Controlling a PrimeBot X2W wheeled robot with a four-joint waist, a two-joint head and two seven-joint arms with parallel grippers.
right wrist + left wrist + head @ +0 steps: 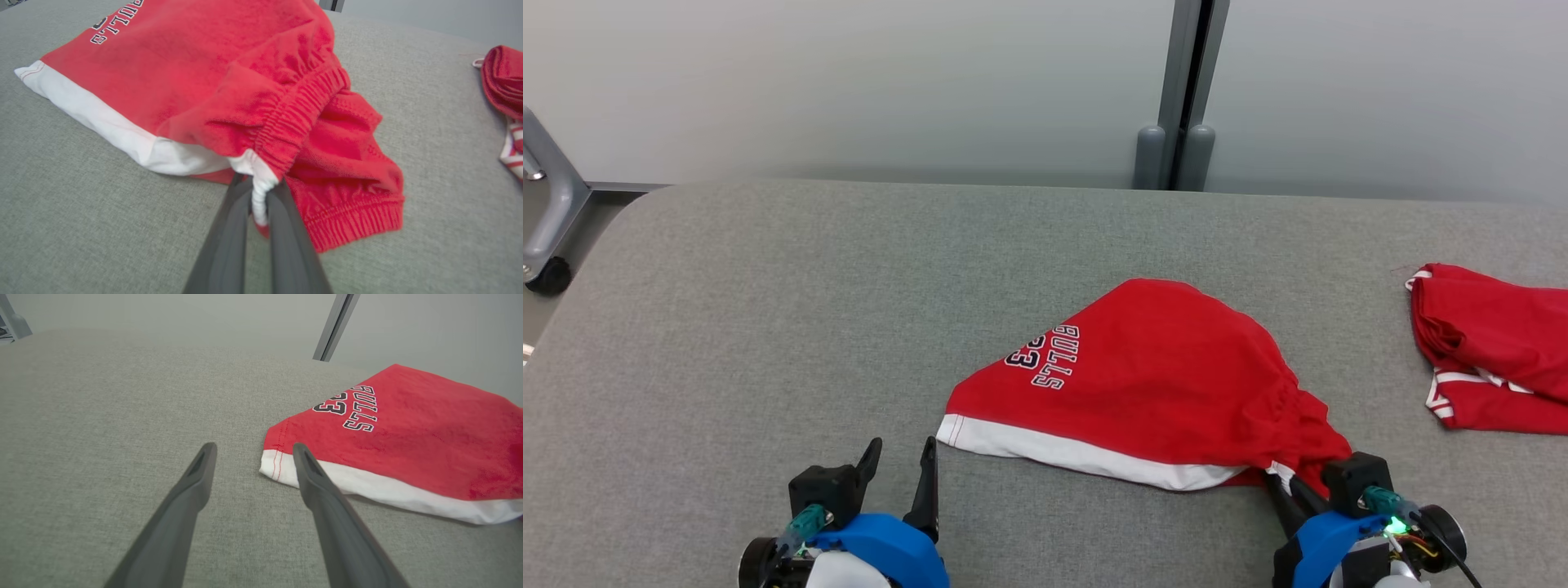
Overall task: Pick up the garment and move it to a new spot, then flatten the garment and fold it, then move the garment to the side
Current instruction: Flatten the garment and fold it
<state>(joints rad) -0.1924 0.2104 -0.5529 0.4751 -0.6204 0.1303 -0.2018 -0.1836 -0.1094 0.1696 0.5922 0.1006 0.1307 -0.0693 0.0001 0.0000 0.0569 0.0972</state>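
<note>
As its right gripper [260, 192] pinches the garment [1160, 384], left gripper [903, 446] (fingers [196, 477] spread) hovers.

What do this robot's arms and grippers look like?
Both the left gripper and right gripper have two long, dark, tapered fingers on a black block, a blue wrist shell and a teal connector. A green light and black cable show at the right wrist.
</note>
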